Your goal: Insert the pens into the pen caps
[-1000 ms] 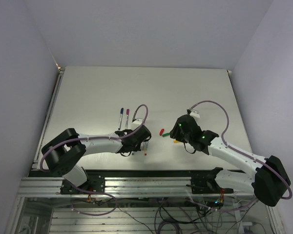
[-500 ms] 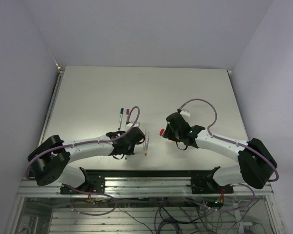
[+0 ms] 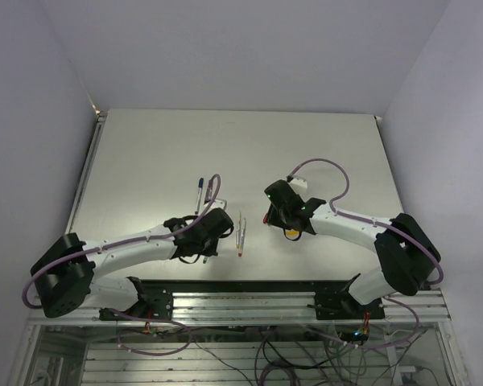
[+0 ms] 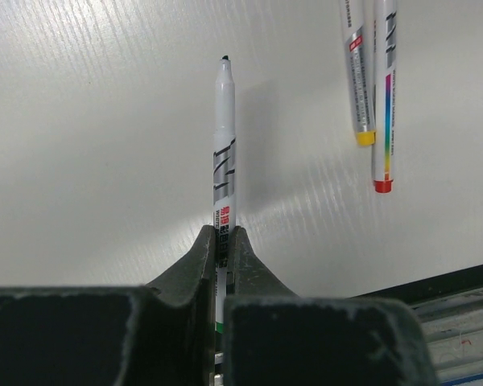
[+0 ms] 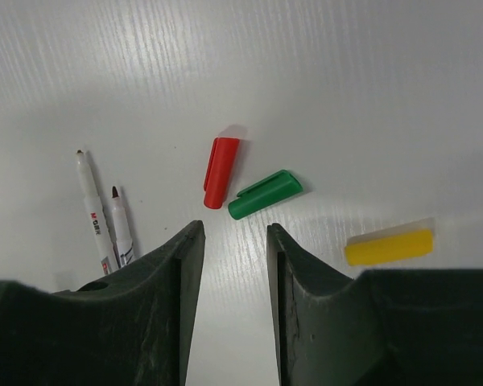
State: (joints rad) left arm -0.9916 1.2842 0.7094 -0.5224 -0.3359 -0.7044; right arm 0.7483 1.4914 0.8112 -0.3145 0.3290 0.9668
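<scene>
Worktop (image 3: pixel 145 153): white and matte, boxed in by pale lilac walls (image 3: pixel 32 96).
Overhead, arms: left arm (image 3: pixel 137 244) reaches toward frame centre and right arm (image 3: pixel 350 227) comes in from the right. Their black wrists hide both sets of fingers in this view.
Overhead, pens: two loose pens (image 3: pixel 240 233) lie side by side between the wrists. A blue-ended pen (image 3: pixel 199 193) lies above the left wrist.
Overhead, caps: red cap (image 3: pixel 266 217) sits at the right wrist's left edge, with the yellow cap (image 3: pixel 291 234) just below that wrist.
Left wrist view: left pincer (image 4: pixel 225 239) is clenched on a dark-tipped pen (image 4: pixel 225 145), which runs up the frame's centre. The two loose pens, with yellow and red ends, sit upper right.
Right wrist view: right pincer (image 5: pixel 233 249) is released, jaws apart with bare surface between them. The green cap (image 5: pixel 266 194), seen only here, lies just beside the red cap above the gap. The yellow cap lies apart at the right, and two pens lie at the left.
</scene>
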